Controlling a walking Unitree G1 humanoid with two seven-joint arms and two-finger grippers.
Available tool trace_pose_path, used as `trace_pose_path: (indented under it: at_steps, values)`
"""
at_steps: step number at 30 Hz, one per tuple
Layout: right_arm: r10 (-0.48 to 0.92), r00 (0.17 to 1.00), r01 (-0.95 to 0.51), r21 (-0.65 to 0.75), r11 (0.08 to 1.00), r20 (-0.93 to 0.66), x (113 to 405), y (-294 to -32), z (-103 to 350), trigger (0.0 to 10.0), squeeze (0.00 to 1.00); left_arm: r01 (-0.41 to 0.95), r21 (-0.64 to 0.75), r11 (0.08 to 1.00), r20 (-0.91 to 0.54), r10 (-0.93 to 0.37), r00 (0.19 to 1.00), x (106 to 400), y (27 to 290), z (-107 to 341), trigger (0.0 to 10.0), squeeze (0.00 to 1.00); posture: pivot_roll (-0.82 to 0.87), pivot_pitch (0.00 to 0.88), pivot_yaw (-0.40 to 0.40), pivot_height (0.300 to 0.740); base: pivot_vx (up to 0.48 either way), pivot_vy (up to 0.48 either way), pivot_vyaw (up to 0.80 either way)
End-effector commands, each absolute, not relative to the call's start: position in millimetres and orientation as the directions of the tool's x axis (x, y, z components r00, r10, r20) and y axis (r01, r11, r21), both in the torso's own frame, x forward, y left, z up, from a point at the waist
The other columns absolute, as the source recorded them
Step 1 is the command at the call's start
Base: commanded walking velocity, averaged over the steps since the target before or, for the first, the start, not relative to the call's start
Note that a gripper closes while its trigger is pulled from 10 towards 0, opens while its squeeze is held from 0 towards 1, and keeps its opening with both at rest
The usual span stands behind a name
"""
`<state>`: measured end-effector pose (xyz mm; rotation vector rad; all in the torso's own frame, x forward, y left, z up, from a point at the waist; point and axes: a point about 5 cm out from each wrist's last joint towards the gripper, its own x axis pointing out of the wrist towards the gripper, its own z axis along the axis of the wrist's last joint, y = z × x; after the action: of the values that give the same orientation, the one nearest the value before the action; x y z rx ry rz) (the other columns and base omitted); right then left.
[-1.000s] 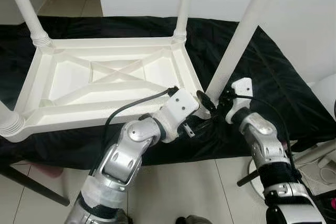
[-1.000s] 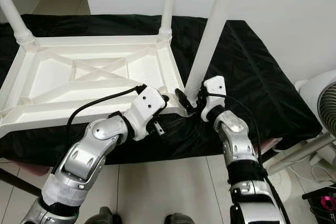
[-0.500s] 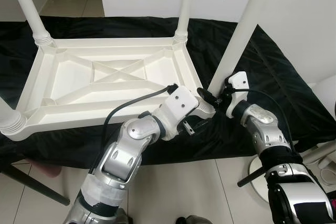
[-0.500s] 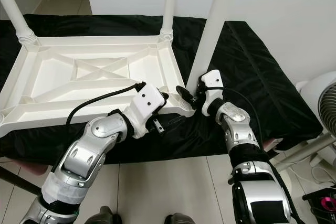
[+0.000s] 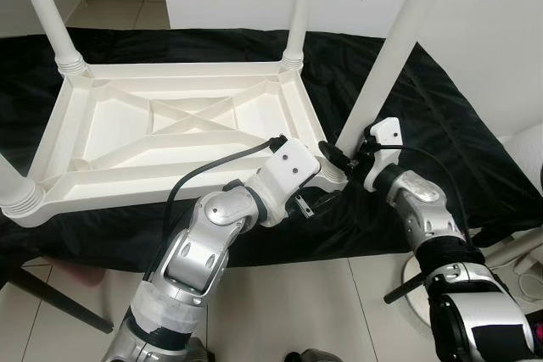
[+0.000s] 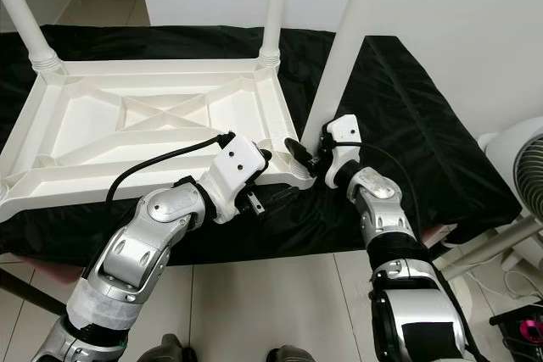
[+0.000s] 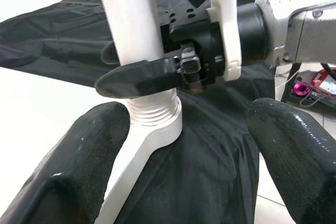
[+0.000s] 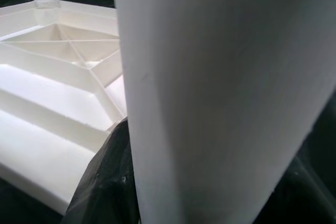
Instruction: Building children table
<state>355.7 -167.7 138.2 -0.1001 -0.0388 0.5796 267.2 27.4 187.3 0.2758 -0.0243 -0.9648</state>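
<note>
The white children table (image 5: 170,137) lies upside down on a black cloth (image 5: 441,125), its legs pointing up. The near right leg (image 5: 399,40) stands slightly tilted in its corner socket (image 7: 152,121). My right gripper (image 5: 342,158) is shut on the base of that leg, and one black finger (image 7: 142,77) lies across it just above the threaded collar. In the right wrist view the leg (image 8: 220,77) sits between the fingers (image 8: 107,182). My left gripper (image 7: 184,166) is open just below the same corner, with a finger on either side of the socket.
Three other legs stand at the far left (image 5: 51,14), far right (image 5: 297,6) and near left (image 5: 13,188) corners. A white fan (image 6: 522,167) stands on the tiled floor at the right. The cloth's front edge runs just behind my arms.
My right wrist has stayed at the base of the near right leg. My left gripper has stayed under the corner.
</note>
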Motion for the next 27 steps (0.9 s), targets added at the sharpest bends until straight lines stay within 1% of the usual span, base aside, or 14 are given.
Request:
trace_pose_path:
  at_steps: [1,3,5,10,11,13,14,16,18,20,23,24,26,27]
  values:
    - [0.503,0.858,-0.51,-0.054,0.858,-0.106,348.3,-168.5,109.8,10.0,0.0,0.769,0.253,0.587,-0.092,-0.776,0.623,269.5,29.4,189.4,10.0,0.0,-0.06,0.052,-0.014,0.74,0.0,0.0,0.0]
    - [0.503,0.858,-0.51,-0.054,0.858,-0.106,348.3,-168.5,109.8,10.0,0.0,0.769,0.253,0.587,-0.092,-0.776,0.623,269.5,29.4,189.4,10.0,0.0,-0.06,0.052,-0.014,0.74,0.0,0.0,0.0]
    - [0.436,0.894,-0.442,-0.037,0.897,-0.108,349.5,-166.5,107.3,10.0,0.0,0.769,0.251,0.588,-0.092,-0.776,0.623,269.5,29.2,189.2,10.0,0.0,-0.07,0.052,-0.016,0.74,0.0,0.0,0.0]
    - [0.359,0.929,-0.362,-0.019,0.932,-0.085,350.2,-161.9,107.6,10.0,0.0,0.77,0.249,0.588,-0.092,-0.777,0.623,269.1,28.9,189.0,10.0,0.0,-0.07,0.052,-0.02,0.74,0.0,0.0,0.0]
    - [0.329,0.941,-0.33,-0.014,0.944,-0.076,350.5,-160.2,108.5,10.0,0.0,0.77,0.248,0.588,-0.092,-0.777,0.623,269.3,28.9,188.9,10.0,0.0,-0.07,0.052,-0.02,0.74,0.0,0.0,0.0]
    - [0.217,0.974,-0.216,0.021,0.976,-0.059,350.7,-158.6,110.5,10.0,0.0,0.769,0.246,0.591,-0.092,-0.775,0.625,269.3,29.0,188.4,10.0,0.0,-0.07,0.053,-0.028,0.74,0.0,0.0,0.0]
    - [0.217,0.974,-0.216,0.021,0.976,-0.059,350.7,-158.6,110.5,10.0,0.0,0.769,0.246,0.591,-0.092,-0.775,0.625,269.3,29.0,188.4,10.0,0.0,-0.07,0.053,-0.028,0.74,0.0,0.0,0.0]
    - [0.087,0.995,-0.084,0.043,0.995,-0.052,347.8,-158.4,110.8,10.0,0.0,0.767,0.242,0.594,-0.091,-0.773,0.627,268.7,28.8,187.8,10.0,0.0,-0.07,0.05,-0.034,0.74,0.0,0.0,0.0]
    - [-0.008,0.999,0.01,0.059,0.998,-0.04,341.0,-153.3,110.8,10.0,0.0,0.767,0.239,0.596,-0.09,-0.773,0.629,267.8,28.1,186.9,10.0,0.0,-0.07,0.05,-0.043,0.74,0.0,0.0,0.0]
    - [-0.008,0.999,0.01,0.059,0.998,-0.04,341.0,-153.3,110.8,10.0,0.0,0.767,0.239,0.596,-0.09,-0.773,0.629,267.8,28.1,186.9,10.0,0.0,-0.07,0.05,-0.043,0.74,0.0,0.0,0.0]
    - [-0.112,0.994,0.113,0.062,0.992,-0.015,329.3,-144.0,112.7,10.0,0.0,0.767,0.238,0.596,-0.091,-0.773,0.628,266.9,27.5,185.8,10.0,0.0,-0.07,0.047,-0.052,0.74,0.0,0.0,0.0]
    - [-0.112,0.994,0.113,0.062,0.992,-0.015,329.3,-144.0,112.7,10.0,0.0,0.767,0.238,0.596,-0.091,-0.773,0.628,266.9,27.5,185.8,10.0,0.0,-0.07,0.047,-0.052,0.74,0.0,0.0,0.0]
    - [-0.179,0.984,0.179,0.068,0.981,-0.01,320.5,-139.7,113.1,10.0,0.0,0.767,0.236,0.597,-0.089,-0.773,0.629,267.0,27.5,185.9,10.0,0.0,-0.07,0.046,-0.054,0.74,0.0,0.0,0.0]
    - [-0.179,0.984,0.179,0.068,0.981,-0.01,320.5,-139.7,113.1,10.0,0.0,0.767,0.236,0.597,-0.089,-0.773,0.629,267.0,27.5,185.9,10.0,0.0,-0.07,0.046,-0.054,0.74,0.0,0.0,0.0]
